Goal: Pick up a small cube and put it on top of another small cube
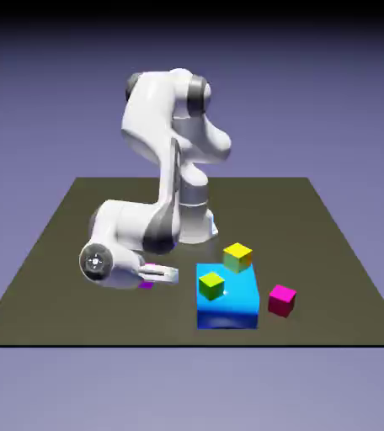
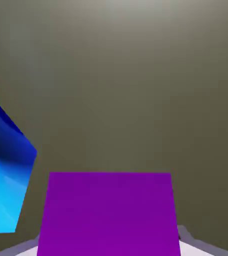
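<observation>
Cubes are being shown on the dark table (image 1: 52, 278) in the exterior view. The white arm is being bent down low at the exterior view's left. The gripper (image 1: 157, 276) is being held above the table top, and a tiny bit of the small cube (image 1: 147, 285) is being seen under it. The big blue block (image 1: 227, 301) is being shown just beside the gripper, with one yellow-green cube (image 1: 211, 286) on top of it and another yellow-green cube (image 1: 237, 256) behind it. The crimson-pink cube (image 1: 281, 300) is being left alone near the block's other side.

In the hand view, the small cube (image 2: 108, 212) is being shown very big at the bottom, right between the grey fingertips (image 2: 185, 236). It is being pinched. The blue block (image 2: 6, 175) is being seen at the left edge.

So the picking up is already done, it seems. The small cube is already being held off the table. Carrying and setting it on another small cube are both being left to do.
</observation>
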Available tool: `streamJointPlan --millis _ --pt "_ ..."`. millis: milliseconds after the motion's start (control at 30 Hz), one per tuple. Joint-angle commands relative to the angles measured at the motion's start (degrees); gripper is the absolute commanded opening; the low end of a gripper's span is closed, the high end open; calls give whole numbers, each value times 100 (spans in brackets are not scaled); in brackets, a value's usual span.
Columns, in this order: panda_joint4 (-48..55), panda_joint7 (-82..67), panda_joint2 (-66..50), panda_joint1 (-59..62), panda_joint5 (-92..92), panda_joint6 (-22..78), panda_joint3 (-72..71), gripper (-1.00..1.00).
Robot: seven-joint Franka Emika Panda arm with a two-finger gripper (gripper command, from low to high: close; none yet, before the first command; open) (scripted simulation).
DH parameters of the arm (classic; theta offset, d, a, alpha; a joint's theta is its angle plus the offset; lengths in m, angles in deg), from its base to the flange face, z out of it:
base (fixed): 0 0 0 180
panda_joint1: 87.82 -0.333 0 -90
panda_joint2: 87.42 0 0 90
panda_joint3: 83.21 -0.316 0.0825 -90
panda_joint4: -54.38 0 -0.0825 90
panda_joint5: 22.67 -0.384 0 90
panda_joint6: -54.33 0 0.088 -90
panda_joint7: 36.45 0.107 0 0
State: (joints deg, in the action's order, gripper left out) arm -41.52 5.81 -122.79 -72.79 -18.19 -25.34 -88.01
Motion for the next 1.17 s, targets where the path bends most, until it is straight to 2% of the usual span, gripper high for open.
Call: streamJointPlan --millis 0,400,800,1000,1033,1133 --pt "62 13 -23 45 204 65 -208 -100" --pt "781 252 -495 327 2470 865 -2700 -100" --pt "1249 1046 -2613 -1583 4195 1809 -5018 -100" --pt "227 1305 -2649 -1034 4388 1106 -4929 -100" --pt "227 1305 -2649 -1034 4388 1106 -4929 100" --pt "642 1200 -2635 -1257 4310 1391 -4965 100"
